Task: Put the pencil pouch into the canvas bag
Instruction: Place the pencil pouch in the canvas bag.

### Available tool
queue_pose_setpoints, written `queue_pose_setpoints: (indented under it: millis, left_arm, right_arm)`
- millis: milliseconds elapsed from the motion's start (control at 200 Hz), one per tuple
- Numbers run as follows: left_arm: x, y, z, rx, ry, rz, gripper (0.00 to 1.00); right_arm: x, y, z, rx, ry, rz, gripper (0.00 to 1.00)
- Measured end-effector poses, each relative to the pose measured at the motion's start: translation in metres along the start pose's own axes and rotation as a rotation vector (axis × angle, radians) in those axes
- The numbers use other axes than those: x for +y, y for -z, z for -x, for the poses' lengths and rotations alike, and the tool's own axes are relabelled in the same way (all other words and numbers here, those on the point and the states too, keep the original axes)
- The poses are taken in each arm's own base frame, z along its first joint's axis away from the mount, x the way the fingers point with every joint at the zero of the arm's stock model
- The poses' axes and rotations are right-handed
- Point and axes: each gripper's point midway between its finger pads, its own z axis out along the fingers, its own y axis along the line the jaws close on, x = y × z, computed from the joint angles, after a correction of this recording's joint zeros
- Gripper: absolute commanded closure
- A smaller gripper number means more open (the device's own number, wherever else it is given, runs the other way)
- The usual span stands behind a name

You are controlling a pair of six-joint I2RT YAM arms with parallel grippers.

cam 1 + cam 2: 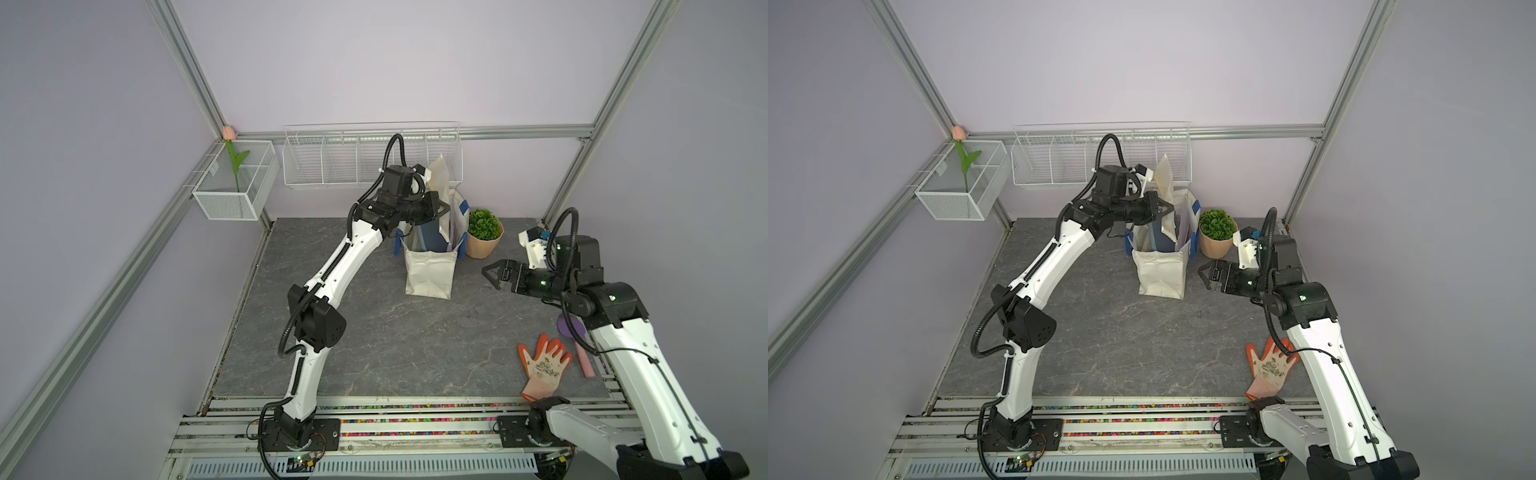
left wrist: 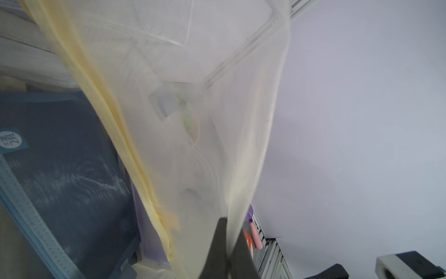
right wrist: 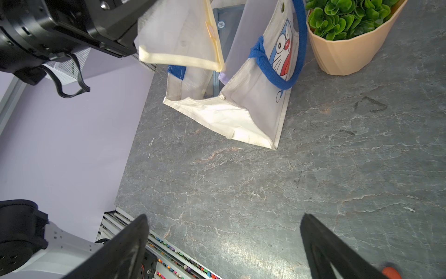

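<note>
Left gripper (image 1: 443, 208) is clamped shut on the pencil pouch (image 1: 439, 178), pinching it by one edge. You can see the two black fingers (image 2: 223, 241) squeezed together on the pale mesh in the left wrist view. The pouch is that see-through cream thing with a yellow zipper (image 2: 113, 125), and it hangs tilted right over the open mouth of the canvas bag (image 1: 428, 270). Its lower corner sits about at the bag's rim, and I honestly can't tell if it's dipped inside.

The bag stands upright on the grey table (image 1: 374, 340), with blue handles (image 3: 277, 79) and a cartoon cat face on one side. A dark blue mesh pouch (image 2: 67, 169) stands inside the bag, along with a pale lavender sheet (image 3: 253, 29).

Right gripper (image 1: 492, 274) hovers just beside the bag on the robot's right side, jaws spread wide with nothing in them, fingers pointing at the bag.

A potted plant (image 1: 484, 232) in a peach pot sits just beside the bag on that same side, toward the back wall. An orange and white glove (image 1: 544, 365) lies well apart from the bag, near the front edge.
</note>
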Motion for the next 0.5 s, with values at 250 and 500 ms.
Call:
queue_pose_setpoints:
  millis: [250, 500]
  left_arm:
    - [0.028, -0.013, -0.019, 0.048, 0.031, 0.051, 1.00]
    - [0.078, -0.034, -0.061, 0.122, 0.110, 0.110, 1.00]
  right_arm:
    - [0.001, 0.001, 0.000, -0.004, 0.002, 0.001, 0.00]
    - [-0.007, 0.006, 0.005, -0.028, -0.015, -0.021, 0.00]
